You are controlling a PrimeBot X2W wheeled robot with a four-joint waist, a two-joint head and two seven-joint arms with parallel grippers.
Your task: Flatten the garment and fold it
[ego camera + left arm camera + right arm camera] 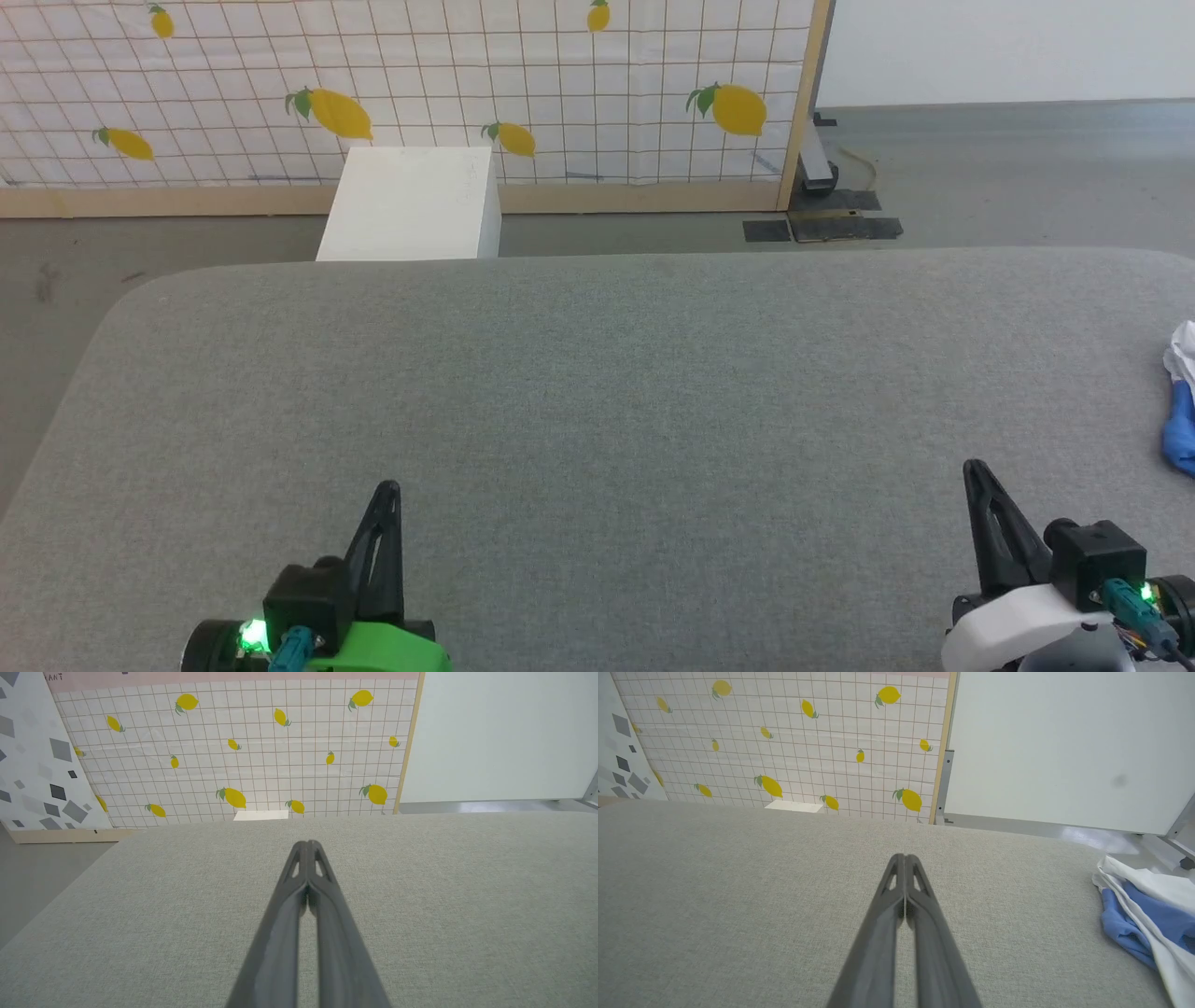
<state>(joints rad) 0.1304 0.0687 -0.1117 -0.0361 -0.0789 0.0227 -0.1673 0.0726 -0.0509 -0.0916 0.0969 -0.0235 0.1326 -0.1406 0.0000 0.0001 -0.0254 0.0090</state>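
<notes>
The grey fabric-covered desk (597, 373) was seen from above by the head camera, pitched forward and down, the dark two-fingered left hand (388, 489) and right hand (973, 467) caught at its bottom edge. Each wrist camera was held low and close over the desk, aimed along its hand. The lemon-printed grid screen (560, 84) and plain white box (411, 205) were shared by all three views; the crumpled white-and-blue garment (1153, 914) by the head and right wrist views.

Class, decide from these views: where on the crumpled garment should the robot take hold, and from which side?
On the garment, probably take the raised white-and-blue fold at its inner edge, using the right gripper, now shut, coming across the table from its middle. The heap lies bunched, so no flat hem shows.
</notes>
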